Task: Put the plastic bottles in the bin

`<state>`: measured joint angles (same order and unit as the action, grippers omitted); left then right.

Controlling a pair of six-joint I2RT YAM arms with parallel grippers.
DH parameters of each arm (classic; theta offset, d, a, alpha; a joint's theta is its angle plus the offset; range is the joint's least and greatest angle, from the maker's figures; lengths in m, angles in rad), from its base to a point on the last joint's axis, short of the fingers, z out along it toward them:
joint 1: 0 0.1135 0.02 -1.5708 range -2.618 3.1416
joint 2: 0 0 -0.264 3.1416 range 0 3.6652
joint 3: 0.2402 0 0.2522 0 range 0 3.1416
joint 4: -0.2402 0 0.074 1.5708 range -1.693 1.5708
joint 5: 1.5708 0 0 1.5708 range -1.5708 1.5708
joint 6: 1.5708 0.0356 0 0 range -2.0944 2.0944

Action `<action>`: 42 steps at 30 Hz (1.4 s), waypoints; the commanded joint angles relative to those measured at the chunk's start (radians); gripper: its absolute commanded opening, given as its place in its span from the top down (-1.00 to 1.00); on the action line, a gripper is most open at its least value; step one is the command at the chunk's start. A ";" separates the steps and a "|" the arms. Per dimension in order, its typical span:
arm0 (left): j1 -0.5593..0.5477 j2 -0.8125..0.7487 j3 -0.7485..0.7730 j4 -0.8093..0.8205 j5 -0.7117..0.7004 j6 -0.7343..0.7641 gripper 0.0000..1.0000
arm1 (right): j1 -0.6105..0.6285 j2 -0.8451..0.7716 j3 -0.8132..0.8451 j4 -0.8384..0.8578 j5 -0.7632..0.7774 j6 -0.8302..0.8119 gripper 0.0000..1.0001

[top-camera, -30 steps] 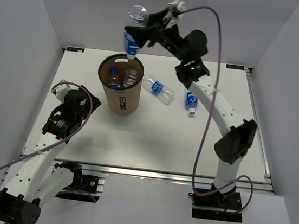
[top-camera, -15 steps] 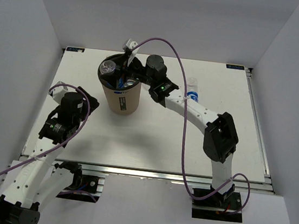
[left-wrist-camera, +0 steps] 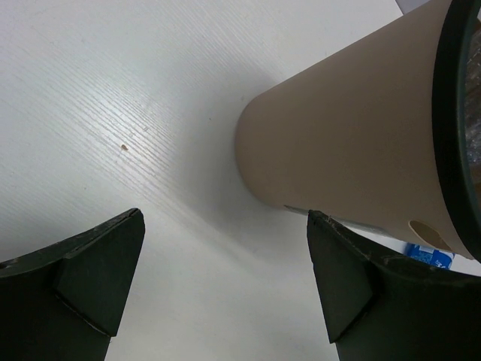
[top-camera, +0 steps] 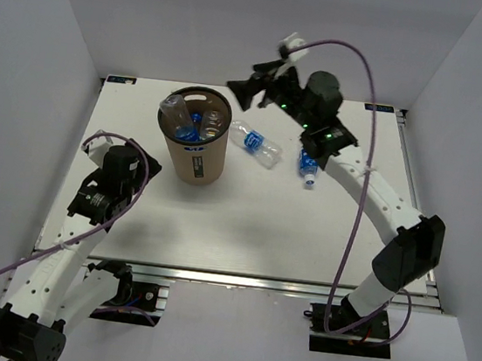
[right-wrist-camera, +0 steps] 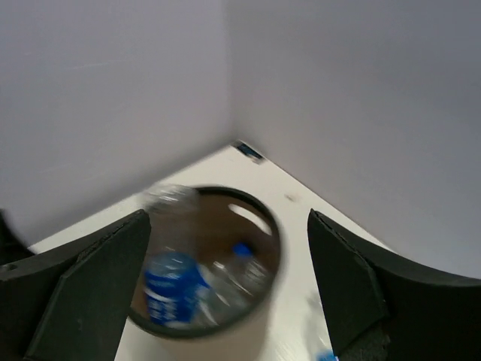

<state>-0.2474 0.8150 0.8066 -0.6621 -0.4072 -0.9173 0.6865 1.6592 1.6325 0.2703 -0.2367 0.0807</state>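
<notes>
The tan bin (top-camera: 193, 159) stands at the back left of the table. One plastic bottle (top-camera: 179, 112) leans inside it against the left rim, and more bottles (top-camera: 212, 122) lie beside it. Two bottles lie on the table to the bin's right, one near it (top-camera: 257, 144) and one further right (top-camera: 308, 166). My right gripper (top-camera: 239, 92) hangs open and empty above the bin's right side. Its blurred wrist view looks down into the bin (right-wrist-camera: 271, 226) at the bottles (right-wrist-camera: 169, 286); the gripper (right-wrist-camera: 229, 219) holds nothing. My left gripper (left-wrist-camera: 225, 218) is open and empty, low over the table beside the bin (left-wrist-camera: 353, 143).
White walls enclose the table on three sides. The left arm (top-camera: 104, 183) rests left of the bin. The table's front edge rail (top-camera: 238, 277) runs along the near side.
A second ago my right gripper held a bottle over the bin, then dipped to the bin's mouth. Now it is raised, open and empty, and a bottle leans in the bin.
</notes>
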 commanded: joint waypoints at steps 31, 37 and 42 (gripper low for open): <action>-0.003 0.035 0.039 -0.091 -0.134 -0.025 -0.97 | -0.393 0.674 0.388 -0.829 0.545 0.071 -0.29; -0.003 0.032 0.032 -0.071 -0.108 -0.023 -0.96 | -0.393 0.522 0.366 -0.786 0.418 0.056 0.43; -0.003 0.036 0.026 -0.042 -0.084 -0.017 -0.97 | -0.352 0.293 0.345 -0.614 0.083 0.036 0.44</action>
<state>-0.2474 0.8654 0.8185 -0.7277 -0.5068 -0.9333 0.2985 2.1551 1.9778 -0.5301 0.0860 0.1360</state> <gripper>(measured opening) 0.981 0.640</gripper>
